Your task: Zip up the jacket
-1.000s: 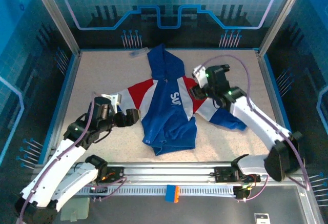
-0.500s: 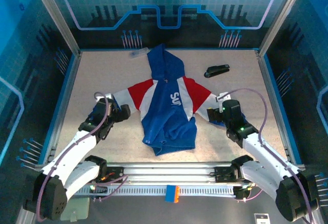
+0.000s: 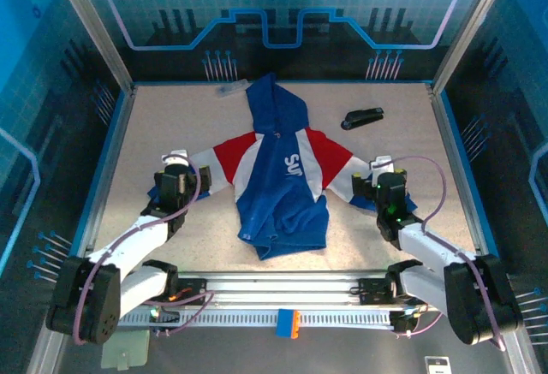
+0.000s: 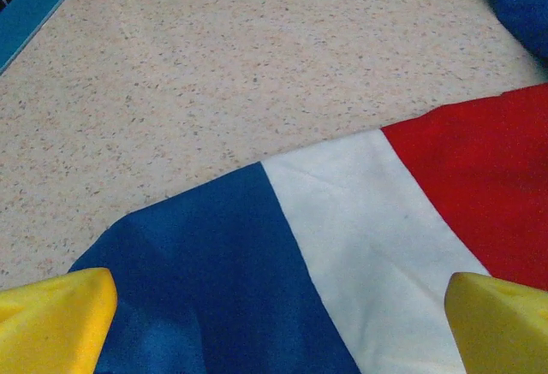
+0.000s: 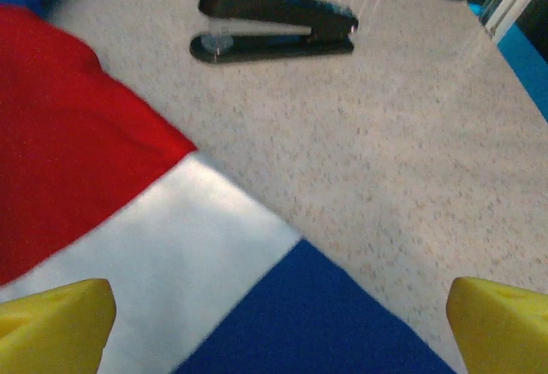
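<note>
The speckled desk (image 3: 171, 126) carries the jacket (image 3: 282, 194), laid flat at its middle with the hood pointing away from the arms. It looks light and limp, likely to bunch, so pinch the front hem. The left claw (image 4: 274, 323) and right claw (image 5: 274, 323) are spread wide and empty, one over each sleeve.

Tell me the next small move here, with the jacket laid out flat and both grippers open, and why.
Probably bring the right gripper inward to the bunched bottom hem of the jacket to look for the zipper's start. Both it and the left gripper hang open over the sleeves, holding nothing, and the front closure can't be made out from above.
</note>
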Controlling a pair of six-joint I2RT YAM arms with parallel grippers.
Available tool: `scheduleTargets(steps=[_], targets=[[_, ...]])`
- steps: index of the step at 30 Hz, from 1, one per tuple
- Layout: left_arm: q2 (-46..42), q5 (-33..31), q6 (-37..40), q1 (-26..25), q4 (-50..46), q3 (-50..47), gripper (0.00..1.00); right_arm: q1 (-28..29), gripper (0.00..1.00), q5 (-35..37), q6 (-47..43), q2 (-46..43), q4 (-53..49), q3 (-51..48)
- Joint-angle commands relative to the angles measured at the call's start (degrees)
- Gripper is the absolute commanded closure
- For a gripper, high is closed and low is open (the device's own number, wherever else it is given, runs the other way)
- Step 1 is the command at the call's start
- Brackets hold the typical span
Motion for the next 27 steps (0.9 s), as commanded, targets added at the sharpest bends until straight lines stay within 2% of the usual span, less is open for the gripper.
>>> scheduleTargets(steps=[1,5,9,12,18,20,23,27], targets=[[3.1,0.2,3.0,1.9,16.8,-2.5,0.01,-1.5,0.0,-2.6,0.1,2.4,15.0,-2.0],[8.3,2.9,7.4,3.5,26.4,-3.7,0.01,-3.5,0.0,-4.6,0.0,5.8,18.9,-1.5],[13.4,3.9,8.4,4.8,37.3,-5.4,0.01,-5.8,0.0,-8.1,-0.1,9.6,25.6,-1.8],[17.2,7.8,6.3,6.5,39.7,-4.4,0.01,-7.0,0.0,-9.8,-0.3,13.9,31.7,-1.7],[27.3,10.5,7.0,6.8,47.8,-3.3,0.01,-7.7,0.0,-13.5,-1.4,25.6,43.4,-1.7],[27.1,10.7,6.8,6.7,44.5,-1.9,0.01,-7.6,0.0,-13.6,-1.7,29.1,49.2,-2.5],[27.0,12.4,6.5,7.4,37.6,1.6,0.01,-7.8,0.0,-11.5,-0.8,27.3,42.8,-0.8],[27.1,13.4,6.0,8.3,38.1,1.4,0.01,-7.8,0.0,-8.6,0.5,26.9,28.1,6.8]])
